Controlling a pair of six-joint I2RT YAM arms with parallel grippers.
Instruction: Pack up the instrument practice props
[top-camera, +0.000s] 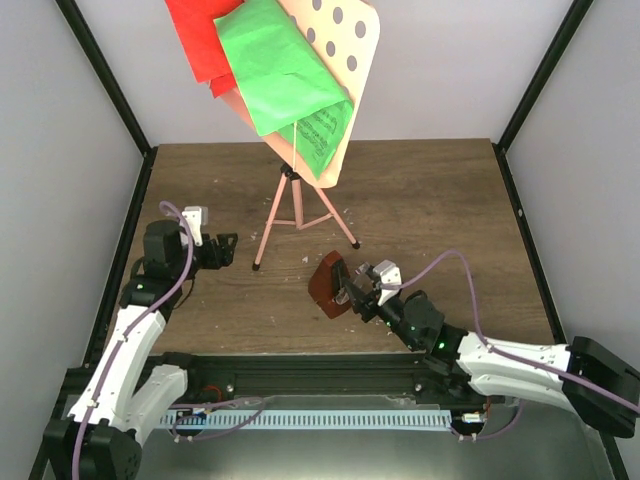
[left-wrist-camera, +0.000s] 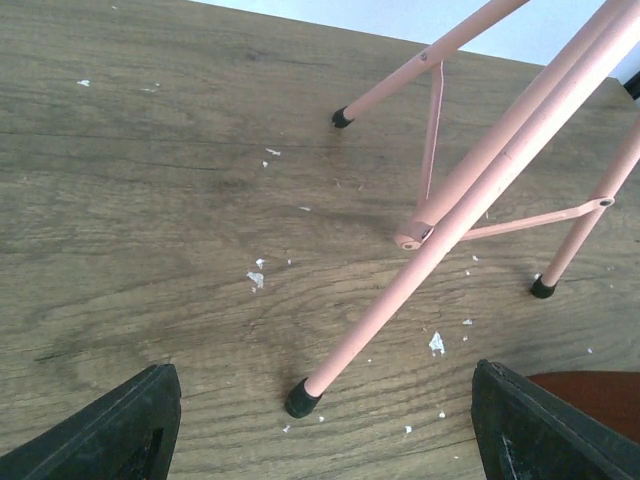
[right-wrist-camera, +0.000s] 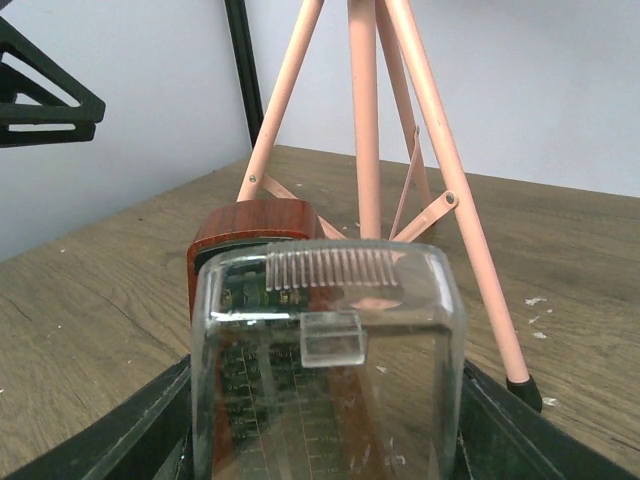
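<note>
right gripper (top-camera: 352, 292) is pinching the metronome (top-camera: 325, 283) just near-side of the pink music stand (top-camera: 365, 48), long axis aimed at its legs; left gripper (top-camera: 228, 250) spread, farther off

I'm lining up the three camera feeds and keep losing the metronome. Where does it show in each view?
Top external: metronome just right of centre, in the right gripper.
Left wrist: metronome is only a reddish-brown sliver in the bottom right corner.
Right wrist: metronome fills the lower centre, clear cover toward the camera.
Shared landmark: the pink stand's legs.
</note>
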